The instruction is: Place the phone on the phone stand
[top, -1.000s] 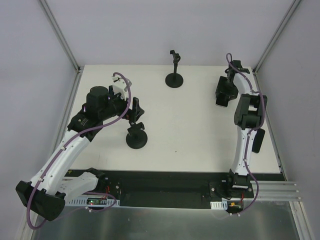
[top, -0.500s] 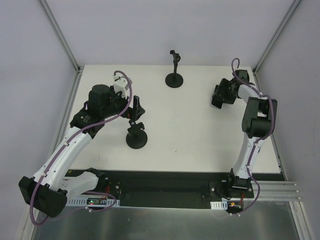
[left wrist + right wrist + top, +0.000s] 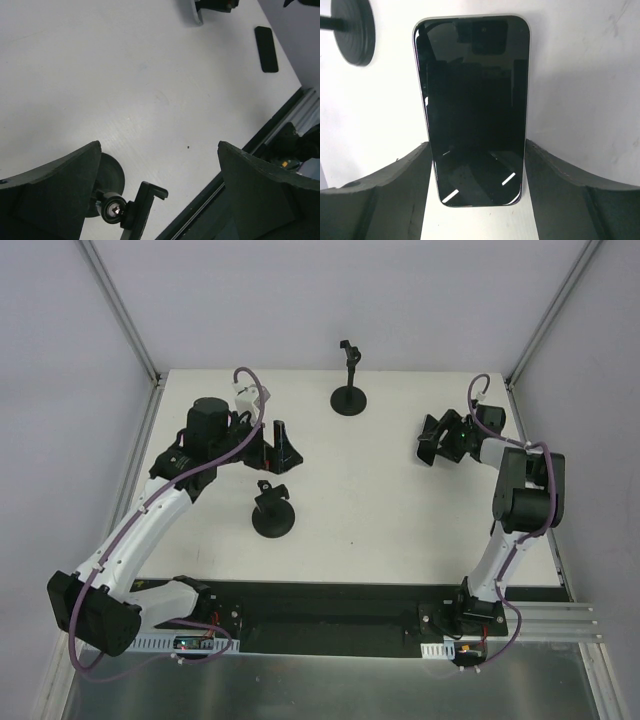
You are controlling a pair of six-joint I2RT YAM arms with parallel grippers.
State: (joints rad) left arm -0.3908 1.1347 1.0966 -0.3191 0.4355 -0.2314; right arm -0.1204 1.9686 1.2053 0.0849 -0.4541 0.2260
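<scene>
The right gripper (image 3: 476, 145) pinches the phone (image 3: 472, 100) by its two long edges, a finger (image 3: 395, 190) pressed against each side of its lower half, the dark screen facing the wrist camera and the upper half reaching out past the fingertips. From above, this gripper is over the far right part of the white table (image 3: 380, 510), pointing left. In the right wrist view, the round base of one stand shows just off the phone's upper left corner, apart from it; which stand it is cannot be told. The far phone stand (image 3: 348, 390) is upright at the back edge, left of the phone. The near phone stand (image 3: 272, 515) sits left of centre, its clamp head tilted up from the round base. The left gripper (image 3: 274, 446) hangs just behind this stand, apart from it, its fingers spread wide with nothing between them. In the left wrist view, the stand's clamp sits low by the left finger. Between the phone and the near stand lies bare tabletop with only a small dark speck (image 3: 351, 542). A black slab (image 3: 266, 48) lies flat by the table's right edge, well apart from both stands; the right arm hides it in the overhead view.
</scene>
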